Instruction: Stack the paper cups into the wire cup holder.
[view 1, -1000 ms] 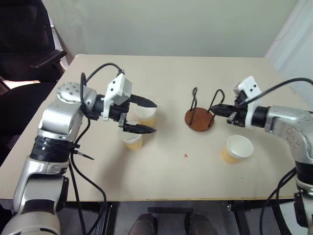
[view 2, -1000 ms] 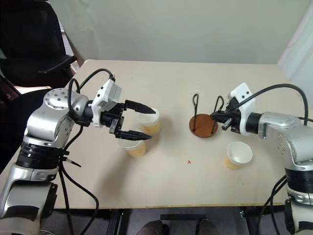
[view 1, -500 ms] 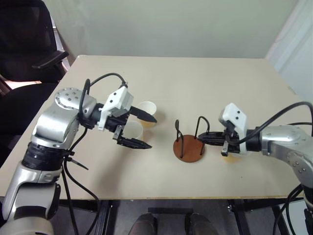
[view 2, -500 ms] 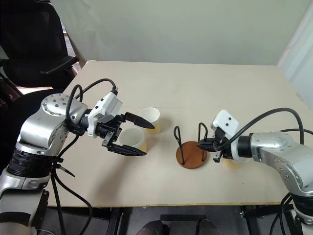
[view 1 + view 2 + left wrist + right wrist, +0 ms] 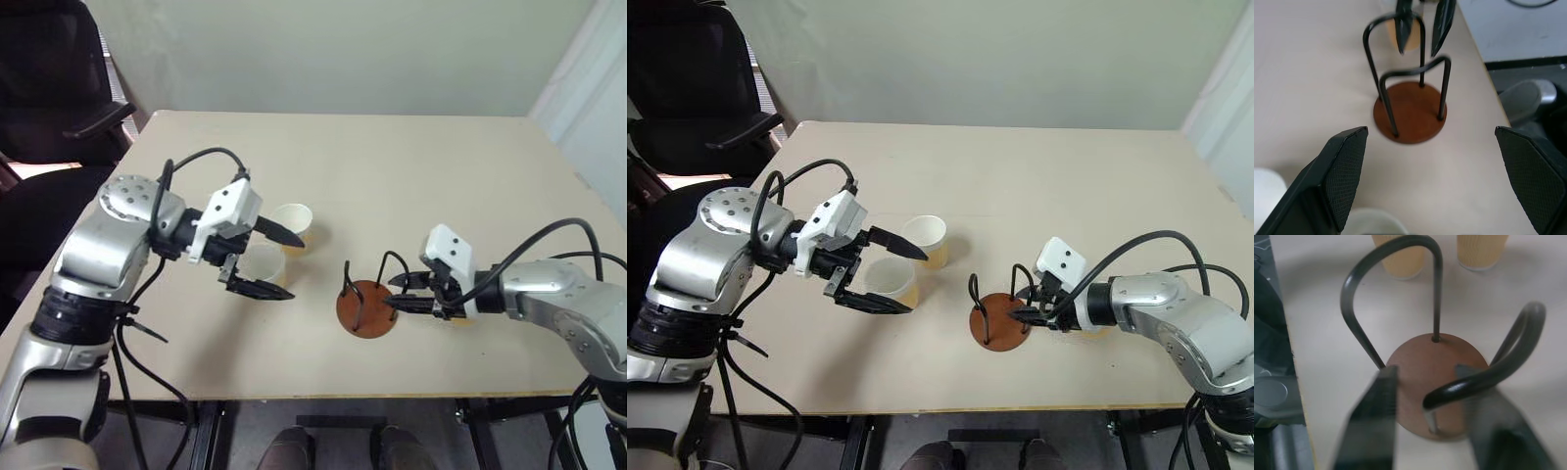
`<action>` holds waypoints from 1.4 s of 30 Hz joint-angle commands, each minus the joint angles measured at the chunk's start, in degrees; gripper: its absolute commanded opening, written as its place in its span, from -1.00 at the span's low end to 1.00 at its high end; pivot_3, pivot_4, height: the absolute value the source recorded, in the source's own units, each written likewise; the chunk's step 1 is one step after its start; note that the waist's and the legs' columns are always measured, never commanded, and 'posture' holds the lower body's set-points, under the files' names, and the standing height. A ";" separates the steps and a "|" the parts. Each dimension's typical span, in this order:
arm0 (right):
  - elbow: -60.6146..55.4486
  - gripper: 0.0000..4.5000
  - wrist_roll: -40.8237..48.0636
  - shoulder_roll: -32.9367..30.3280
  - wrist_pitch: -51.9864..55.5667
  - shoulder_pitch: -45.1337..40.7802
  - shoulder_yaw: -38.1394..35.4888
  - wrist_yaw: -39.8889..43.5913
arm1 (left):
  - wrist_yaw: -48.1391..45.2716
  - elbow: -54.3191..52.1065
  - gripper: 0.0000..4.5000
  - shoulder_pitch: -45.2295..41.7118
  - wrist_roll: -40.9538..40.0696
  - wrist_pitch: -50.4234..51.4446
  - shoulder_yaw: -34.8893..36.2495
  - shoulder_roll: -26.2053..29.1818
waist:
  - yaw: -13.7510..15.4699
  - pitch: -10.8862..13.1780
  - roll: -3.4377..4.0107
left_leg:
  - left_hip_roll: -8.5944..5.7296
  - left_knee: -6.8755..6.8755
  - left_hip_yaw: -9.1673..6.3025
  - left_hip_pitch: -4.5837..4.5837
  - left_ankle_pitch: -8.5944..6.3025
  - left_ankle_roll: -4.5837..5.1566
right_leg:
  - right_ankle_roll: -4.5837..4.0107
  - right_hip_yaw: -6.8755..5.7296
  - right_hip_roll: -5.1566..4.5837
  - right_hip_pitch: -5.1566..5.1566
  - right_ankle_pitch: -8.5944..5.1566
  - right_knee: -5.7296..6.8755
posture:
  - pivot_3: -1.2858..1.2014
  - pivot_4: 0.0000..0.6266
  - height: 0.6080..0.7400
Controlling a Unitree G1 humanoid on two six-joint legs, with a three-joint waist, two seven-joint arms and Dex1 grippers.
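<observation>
1. The third paper cup [image 5: 1087,328] is mostly hidden behind the right gripper [image 5: 1024,308] and its arm, with only a tan sliver showing near the table's right side. The table [image 5: 411,176] is beige.
2. The cup holder [image 5: 364,305], a red-brown disc with two black wire loops, stands near the front edge of the table, a little right of centre.
3. The right gripper's two black fingers [image 5: 1374,426] are parted and straddle one wire loop of the cup holder. Whether they touch the wire cannot be told.
4. The left gripper [image 5: 274,262] has its fingers spread wide and holds nothing. It hangs over the left half of the table, above two cups.
5. Those two cups [image 5: 292,227] [image 5: 263,266] stand upright, just beside each other, left of the cup holder.
6. Compared with a second ago, the cup holder sits closer to the front edge and further left. The right gripper, then pinched shut on a wire loop, now has its fingers apart.
7. No brand, label or writing can be read on anything.
</observation>
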 commanded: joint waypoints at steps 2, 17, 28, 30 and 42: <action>-0.70 -0.09 0.15 -1.66 -1.31 -0.64 -2.42 0.79 | -1.75 0.26 1.00 0.01 0.68 -3.14 0.58 1.53 | 0.03 0.00 0.00 | 0.00 0.00 -0.01 -0.01 0.00 0.00 | 0.00 -0.01 0.00 0.01 0.00 0.00 | 0.03 -0.52 1.00; -4.13 0.44 9.32 -16.67 1.28 -3.33 -14.33 9.88 | -2.97 1.40 1.00 0.29 0.32 -8.25 -0.82 6.44 | -0.09 0.00 0.00 | -0.01 -0.10 -0.01 -0.04 -0.02 0.00 | -0.08 -0.01 -0.01 -0.07 -0.05 0.00 | 0.03 -0.52 1.00; -4.31 0.99 13.86 -20.15 2.77 -5.23 -18.84 9.25 | -2.97 4.66 1.00 -2.73 7.72 -29.80 -10.20 12.35 | -0.10 0.00 -0.01 | -0.01 -0.10 -0.01 -0.04 -0.05 0.04 | -0.10 0.01 -0.01 -0.10 -0.06 0.00 | 0.03 -0.52 1.00; -4.78 0.99 15.12 -20.81 3.57 -4.31 -20.43 9.07 | -2.97 6.58 1.00 -4.83 9.55 -35.53 -11.82 12.76 | -0.05 -0.01 -0.01 | -0.01 -0.10 -0.01 -0.06 -0.06 0.06 | -0.10 0.01 -0.01 -0.11 -0.07 -0.02 | 0.03 -0.52 1.00; -6.38 0.99 21.23 -20.37 4.97 -2.61 -23.39 4.64 | -2.97 13.72 1.00 -9.07 13.25 -43.41 -17.03 11.31 | -0.18 -0.02 0.01 | -0.02 -0.11 0.01 -0.12 -0.12 0.08 | -0.17 0.01 -0.02 -0.20 -0.12 0.01 | 0.03 -0.52 1.00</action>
